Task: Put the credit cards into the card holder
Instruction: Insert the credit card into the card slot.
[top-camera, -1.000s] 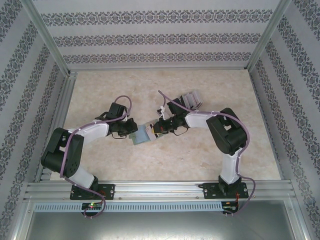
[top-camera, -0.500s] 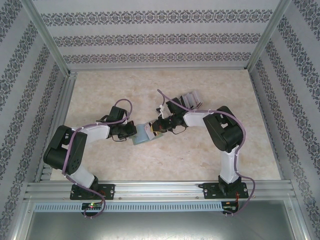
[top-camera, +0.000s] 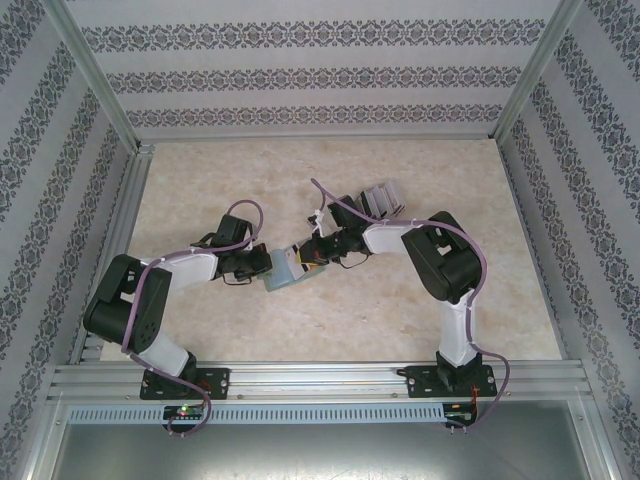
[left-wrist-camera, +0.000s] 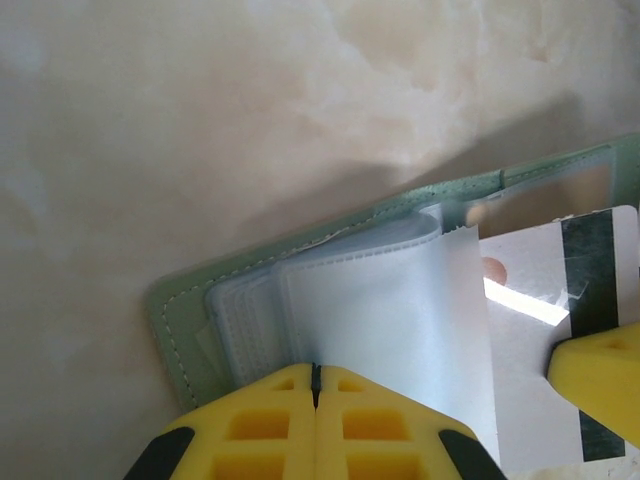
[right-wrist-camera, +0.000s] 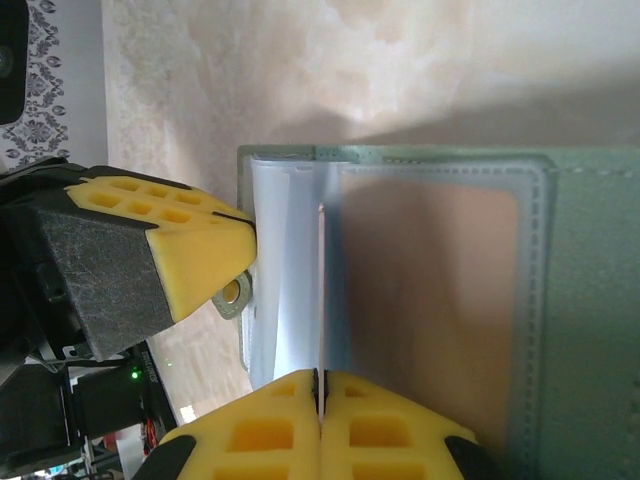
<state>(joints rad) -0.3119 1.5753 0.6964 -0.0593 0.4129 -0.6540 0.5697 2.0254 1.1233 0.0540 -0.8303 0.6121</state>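
L gripper (left-wrist-camera: 315, 375), closed, pinches a clear sleeve (left-wrist-camera: 390, 320) of the open card holder (left-wrist-camera: 180, 310), which lies near-left of the grey rack (top-camera: 383, 198). R gripper (right-wrist-camera: 321, 378), closed, grips a white card (left-wrist-camera: 540, 265) at the sleeve mouth. Risk: floppy sleeve buckles or slips, so card jams. Holder: sage-green, stitched, w/ stacked clear pockets.

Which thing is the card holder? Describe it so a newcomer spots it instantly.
Start at the pale marbled table and find its middle, where the two arms meet. There sits a flat sage-green folding wallet with clear plastic sleeves inside. Unlike the grey upright slotted rack farther back, it is green and stitched.
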